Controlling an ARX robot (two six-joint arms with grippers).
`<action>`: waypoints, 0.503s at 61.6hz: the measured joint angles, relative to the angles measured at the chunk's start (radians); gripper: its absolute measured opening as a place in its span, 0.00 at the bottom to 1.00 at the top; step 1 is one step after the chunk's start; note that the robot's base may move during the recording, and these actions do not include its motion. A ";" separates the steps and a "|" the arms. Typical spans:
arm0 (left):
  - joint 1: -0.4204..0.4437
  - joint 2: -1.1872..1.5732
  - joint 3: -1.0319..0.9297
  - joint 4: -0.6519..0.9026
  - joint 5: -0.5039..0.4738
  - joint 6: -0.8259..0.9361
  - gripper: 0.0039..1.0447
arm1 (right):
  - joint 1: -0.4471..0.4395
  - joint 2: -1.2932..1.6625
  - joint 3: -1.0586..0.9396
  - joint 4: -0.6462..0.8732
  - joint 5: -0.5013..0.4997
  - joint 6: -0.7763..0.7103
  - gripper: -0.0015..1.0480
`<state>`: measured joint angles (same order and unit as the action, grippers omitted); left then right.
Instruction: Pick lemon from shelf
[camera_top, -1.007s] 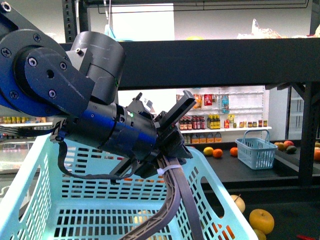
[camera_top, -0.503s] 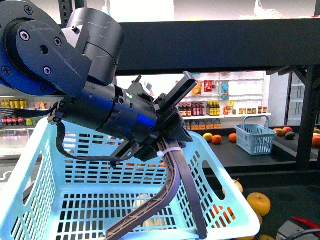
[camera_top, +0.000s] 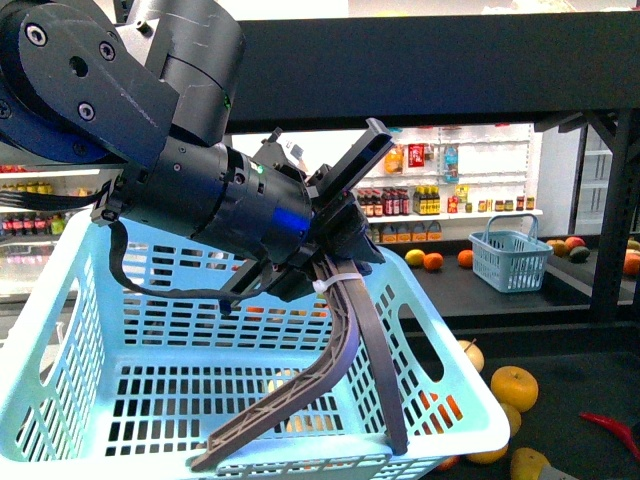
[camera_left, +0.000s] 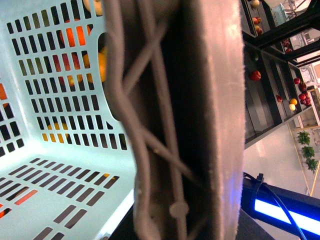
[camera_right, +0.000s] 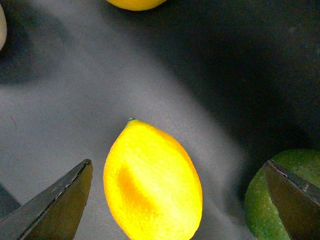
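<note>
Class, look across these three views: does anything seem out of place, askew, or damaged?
One oddity: a white cable tie wraps the basket's two dark handles together where they meet. Otherwise nothing looks spilled or damaged; the lemon lies whole on the shelf deck.

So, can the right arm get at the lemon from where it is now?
Probably yes: the lemon lies on the bare shelf deck between its open fingers, nothing covering it, though a green fruit crowds one finger.
</note>
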<state>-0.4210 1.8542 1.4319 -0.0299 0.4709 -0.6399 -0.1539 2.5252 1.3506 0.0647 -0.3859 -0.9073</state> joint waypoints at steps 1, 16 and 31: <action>0.000 0.000 0.000 0.000 0.000 0.000 0.12 | -0.001 0.003 0.003 -0.003 -0.002 -0.003 0.98; 0.000 0.000 0.000 0.000 0.001 0.000 0.12 | -0.010 0.066 0.032 -0.030 -0.015 -0.041 0.98; 0.000 0.000 0.000 0.000 0.001 0.000 0.12 | -0.013 0.126 0.042 0.001 -0.001 -0.057 0.98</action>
<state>-0.4210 1.8542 1.4319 -0.0299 0.4717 -0.6403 -0.1673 2.6507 1.3922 0.0658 -0.3870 -0.9646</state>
